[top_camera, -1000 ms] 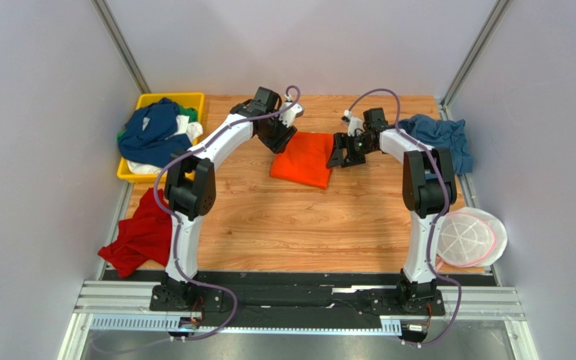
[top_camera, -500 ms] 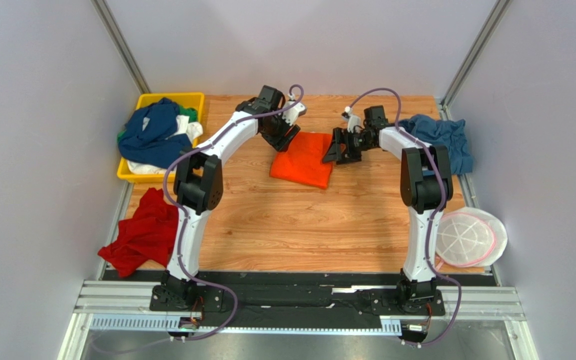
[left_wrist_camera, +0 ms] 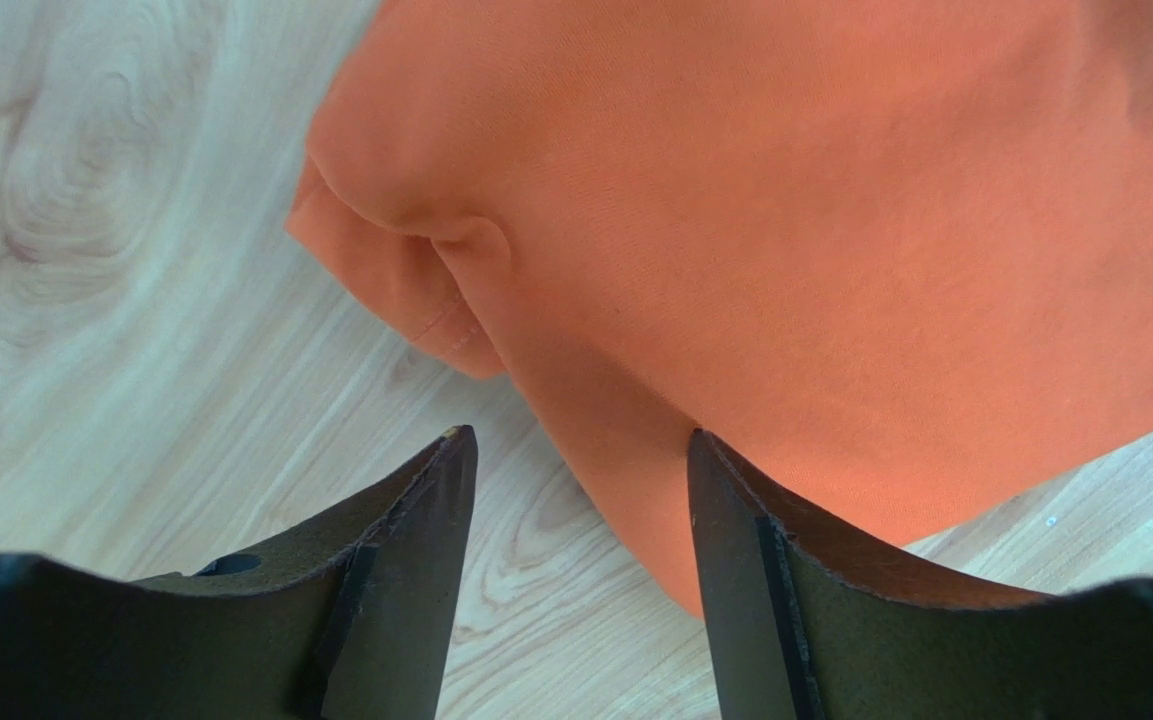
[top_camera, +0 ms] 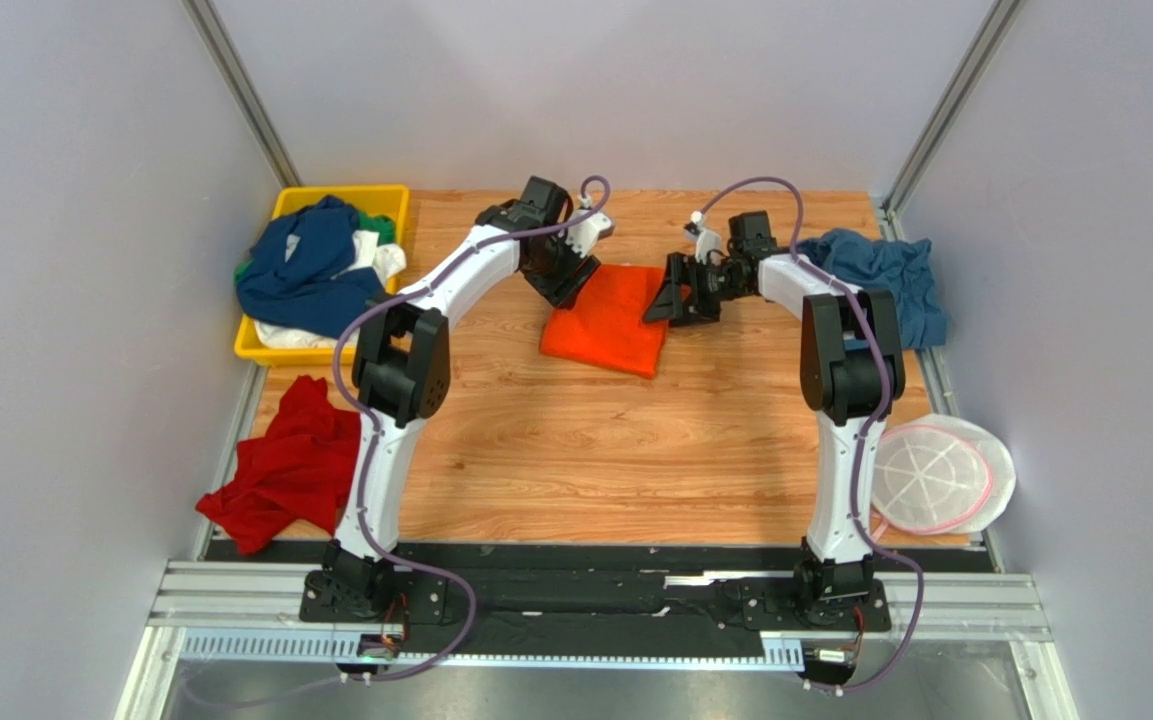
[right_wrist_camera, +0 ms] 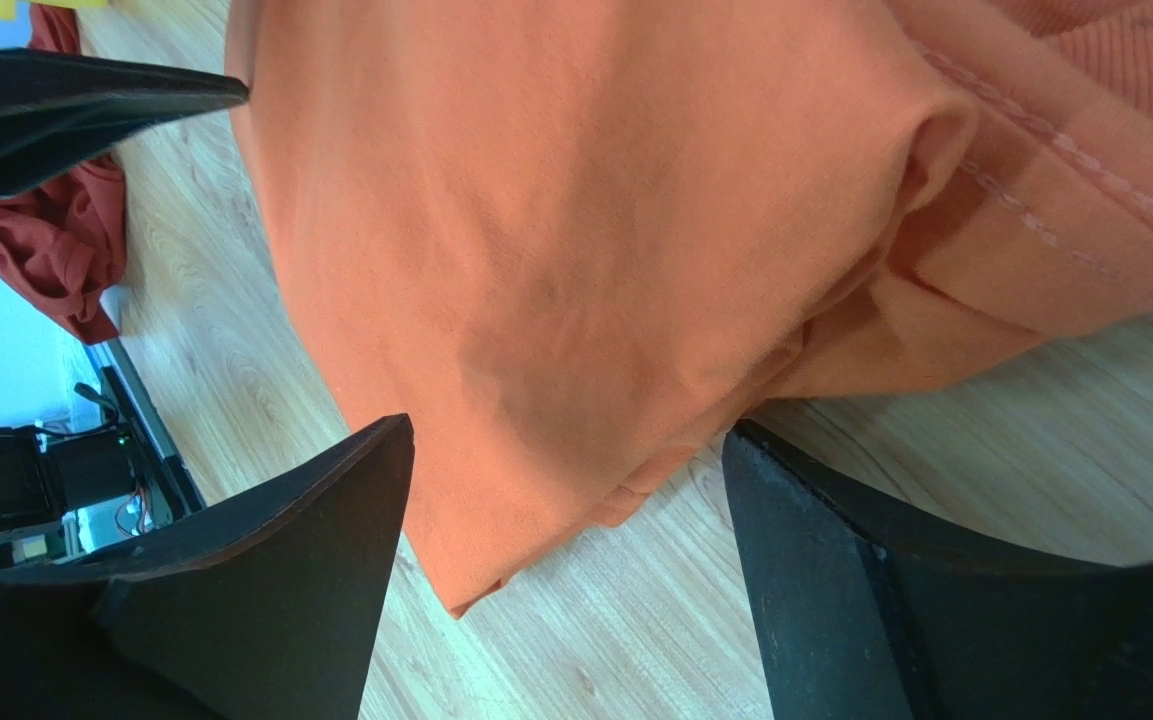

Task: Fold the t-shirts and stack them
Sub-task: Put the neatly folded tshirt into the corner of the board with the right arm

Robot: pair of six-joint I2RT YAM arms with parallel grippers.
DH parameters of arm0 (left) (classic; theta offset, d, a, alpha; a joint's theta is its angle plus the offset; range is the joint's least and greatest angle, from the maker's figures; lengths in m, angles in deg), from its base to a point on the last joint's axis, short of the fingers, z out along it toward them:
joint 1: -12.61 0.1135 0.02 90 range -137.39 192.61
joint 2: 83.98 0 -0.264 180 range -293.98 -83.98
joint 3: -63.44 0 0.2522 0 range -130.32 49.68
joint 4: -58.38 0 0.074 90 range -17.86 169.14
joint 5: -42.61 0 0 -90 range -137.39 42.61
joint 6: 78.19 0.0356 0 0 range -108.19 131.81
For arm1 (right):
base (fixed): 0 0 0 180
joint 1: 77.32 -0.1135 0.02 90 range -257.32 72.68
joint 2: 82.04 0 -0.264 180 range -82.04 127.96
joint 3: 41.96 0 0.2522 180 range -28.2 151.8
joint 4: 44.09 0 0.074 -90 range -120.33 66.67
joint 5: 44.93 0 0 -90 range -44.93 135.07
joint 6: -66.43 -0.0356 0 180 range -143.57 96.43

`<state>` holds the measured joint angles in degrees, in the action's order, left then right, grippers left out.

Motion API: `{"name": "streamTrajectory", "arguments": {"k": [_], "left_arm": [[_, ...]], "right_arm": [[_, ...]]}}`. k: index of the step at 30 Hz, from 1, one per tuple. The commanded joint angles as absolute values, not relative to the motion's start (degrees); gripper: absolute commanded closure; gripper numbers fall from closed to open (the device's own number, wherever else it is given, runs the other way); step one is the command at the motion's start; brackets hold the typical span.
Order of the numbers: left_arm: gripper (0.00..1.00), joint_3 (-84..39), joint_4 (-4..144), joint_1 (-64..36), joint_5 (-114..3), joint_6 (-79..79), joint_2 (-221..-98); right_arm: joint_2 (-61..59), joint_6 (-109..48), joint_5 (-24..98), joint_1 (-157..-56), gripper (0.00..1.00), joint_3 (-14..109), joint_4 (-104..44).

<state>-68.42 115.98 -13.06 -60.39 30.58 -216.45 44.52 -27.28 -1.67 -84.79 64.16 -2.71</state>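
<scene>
The wooden table (top_camera: 612, 450) carries the folded orange t-shirt (top_camera: 609, 323), which lies toward the table's 12 o'clock edge. My left claw (top_camera: 564, 285) hangs at the shirt's 10 o'clock corner, jaws spread over its edge and gripping nothing. My right claw (top_camera: 669, 305) is at the 2 o'clock corner, jaws spread wide.
</scene>
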Motion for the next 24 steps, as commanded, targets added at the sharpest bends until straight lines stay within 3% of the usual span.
{"name": "streamTrajectory", "arguments": {"k": [1, 24], "left_arm": [[0.38, -66.8, 116.1, -12.9, -61.1, 31.3, -216.0], [0.44, -63.9, 120.7, -13.2, -64.7, 30.4, -215.4]], "right_arm": [[45.4, -29.5, -4.4, -84.7, 0.21, 63.5, -6.6], [43.2, -32.4, -7.0, -85.2, 0.22, 58.5, -11.2]]}}
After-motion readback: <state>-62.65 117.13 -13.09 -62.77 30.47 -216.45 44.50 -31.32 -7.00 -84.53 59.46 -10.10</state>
